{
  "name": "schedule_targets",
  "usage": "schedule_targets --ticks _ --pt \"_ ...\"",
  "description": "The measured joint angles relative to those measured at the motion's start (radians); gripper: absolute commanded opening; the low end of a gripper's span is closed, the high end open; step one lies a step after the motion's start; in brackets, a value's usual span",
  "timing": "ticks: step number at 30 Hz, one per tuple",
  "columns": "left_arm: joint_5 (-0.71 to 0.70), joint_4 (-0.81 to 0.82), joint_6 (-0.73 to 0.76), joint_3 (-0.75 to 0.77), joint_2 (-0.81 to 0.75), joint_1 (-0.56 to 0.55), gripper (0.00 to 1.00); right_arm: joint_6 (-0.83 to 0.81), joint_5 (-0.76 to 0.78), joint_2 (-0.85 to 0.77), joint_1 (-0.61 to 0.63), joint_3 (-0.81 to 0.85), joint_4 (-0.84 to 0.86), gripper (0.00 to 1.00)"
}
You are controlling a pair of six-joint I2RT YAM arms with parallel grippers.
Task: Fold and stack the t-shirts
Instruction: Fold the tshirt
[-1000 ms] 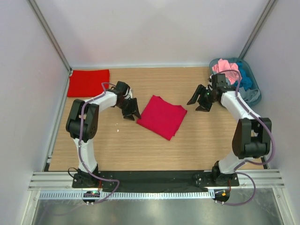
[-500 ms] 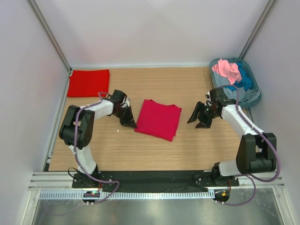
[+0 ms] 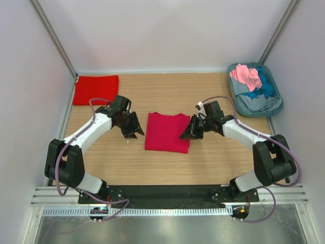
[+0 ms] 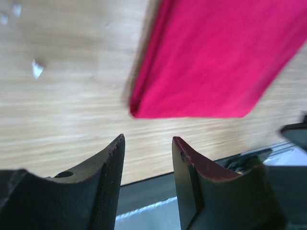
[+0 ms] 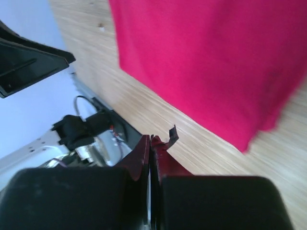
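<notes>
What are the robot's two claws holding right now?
Nothing. The left gripper is open and empty; the right gripper is shut, gripping nothing, beside the folded crimson cloth t-shirt.

A grey-blue oval tub (image 3: 272, 79) sits far right on the wooden table (image 3: 218, 157).

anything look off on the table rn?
Only minor: small white scraps lie on the table near the left gripper, left of the crimson t-shirt. That shirt lies folded flat; the scarlet t-shirt sits folded in the far-left corner. Nothing spilled or damaged.
</notes>
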Motion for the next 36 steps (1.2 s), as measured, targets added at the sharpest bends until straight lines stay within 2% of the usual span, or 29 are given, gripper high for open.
schedule_targets --ticks 4,8,17,20,25,28,29,31,32,36 --pt "0.044 0.067 0.001 0.101 0.042 0.002 0.43 0.161 -0.139 0.095 0.033 -0.066 0.299 0.01" --pt "0.125 0.214 0.002 0.196 0.194 0.002 0.43 0.238 -0.231 0.214 0.034 -0.071 0.493 0.01" --pt "0.154 0.305 0.055 0.333 0.523 0.014 0.42 0.235 -0.323 0.490 0.033 -0.078 0.698 0.05" --pt "0.182 0.301 0.059 0.355 0.568 0.035 0.42 0.239 -0.341 0.502 0.031 -0.087 0.753 0.08" --pt "0.172 0.287 0.098 0.388 0.569 0.052 0.45 0.212 -0.349 0.489 0.031 -0.080 0.710 0.13" --pt "0.165 0.254 0.134 0.429 0.568 0.053 0.48 0.164 -0.336 0.438 0.031 -0.063 0.583 0.23" --pt "0.165 0.246 0.140 0.440 0.563 0.053 0.49 0.141 -0.324 0.408 0.031 -0.053 0.523 0.32" --pt "0.163 0.230 0.151 0.451 0.538 0.053 0.51 0.102 -0.295 0.335 0.024 -0.033 0.412 0.40" --pt "0.163 0.216 0.154 0.451 0.517 0.053 0.51 0.077 -0.271 0.294 0.022 -0.020 0.360 0.48" --pt "0.162 0.184 0.162 0.421 0.385 0.053 0.52 -0.009 -0.146 0.171 -0.002 0.057 0.160 0.58"
